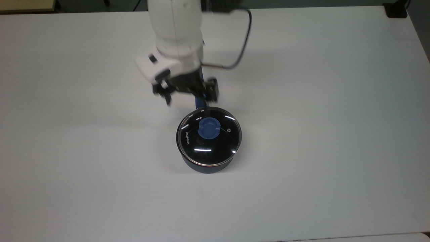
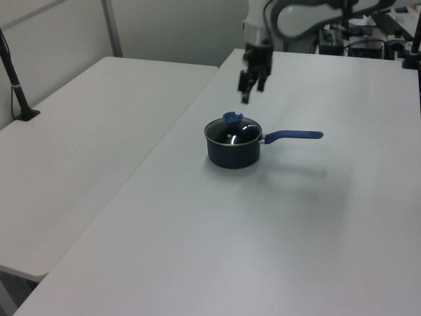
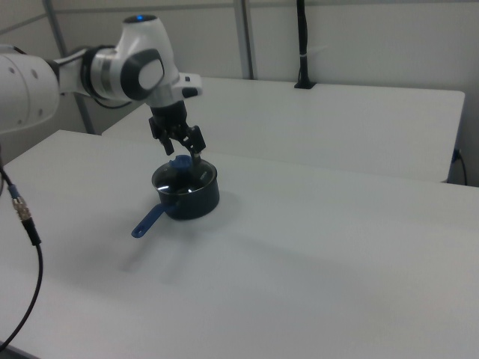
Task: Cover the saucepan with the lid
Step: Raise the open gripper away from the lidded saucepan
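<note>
The glass lid [image 1: 209, 144] with its blue knob [image 1: 208, 129] lies flat on the dark navy saucepan [image 1: 206, 168], covering its rim. The left view shows the lid [image 2: 237, 135] on the saucepan [image 2: 232, 153], whose blue handle [image 2: 293, 135] points to the left view's right. In the right view the saucepan [image 3: 193, 199] stands with its handle [image 3: 148, 218] pointing toward the lower left. My gripper [image 1: 189, 95] hangs open and empty, above and behind the lid and apart from it. It also appears raised over the pan, as the gripper [image 2: 252, 87] and the gripper [image 3: 182, 142].
The saucepan stands on a wide white table [image 1: 319, 134]. A second white table [image 2: 85, 131] adjoins it on the left view's left, with a black post [image 2: 14, 76] at its edge. A loose cable [image 3: 22, 217] hangs at the right view's left.
</note>
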